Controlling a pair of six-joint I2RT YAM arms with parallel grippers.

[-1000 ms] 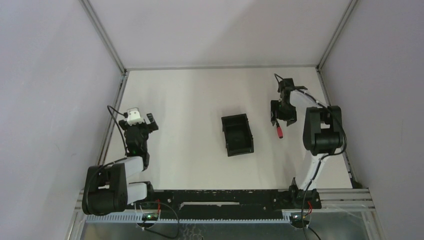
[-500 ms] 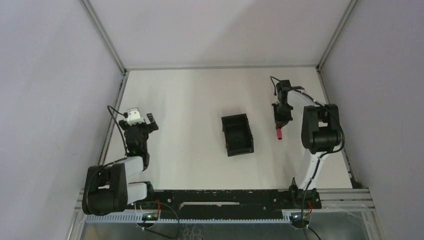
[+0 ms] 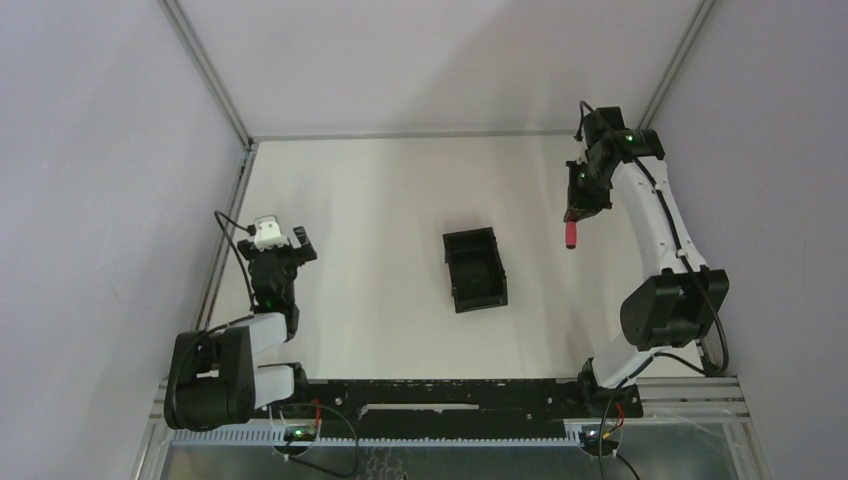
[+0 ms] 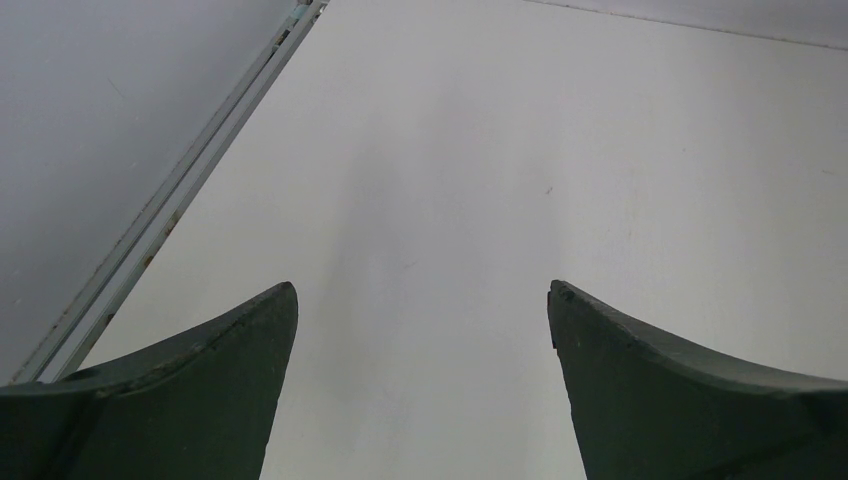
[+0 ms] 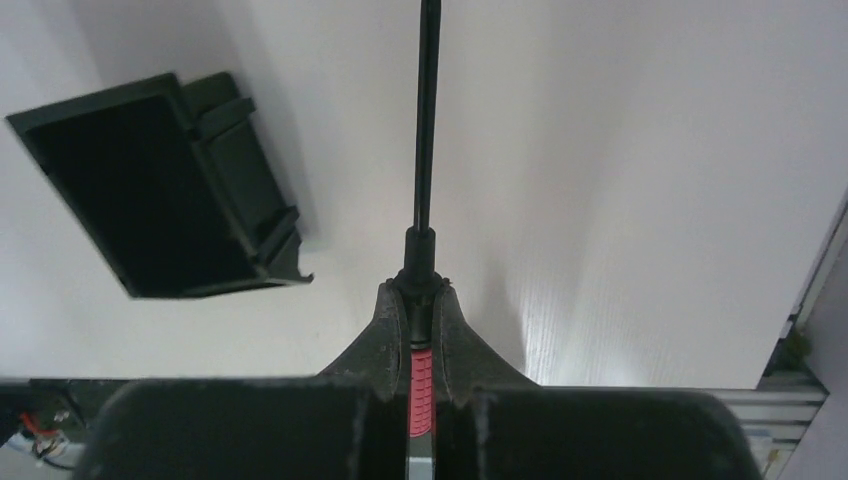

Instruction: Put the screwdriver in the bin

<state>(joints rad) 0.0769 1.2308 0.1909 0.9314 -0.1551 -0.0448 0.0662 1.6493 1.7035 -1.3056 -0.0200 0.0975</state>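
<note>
My right gripper [image 3: 577,214] [image 5: 420,290] is shut on the screwdriver [image 3: 572,236] [image 5: 425,150] and holds it lifted off the table at the far right. Its black collar sits clamped between the fingers and its thin dark shaft sticks out past the fingertips. The black open-top bin [image 3: 475,269] [image 5: 160,185] rests on the table's middle, to the left of the held screwdriver and apart from it. My left gripper [image 3: 282,240] [image 4: 422,295] stands open over bare table at the left, with nothing between its fingers.
Metal frame rails [image 3: 228,225] run along the table's left and right edges, with grey walls beyond them. The right arm's elbow [image 3: 672,308] hangs over the near right part of the table.
The right gripper shut on the screwdriver, then lifted it up and toward the far right corner. The left arm has stayed put.
</note>
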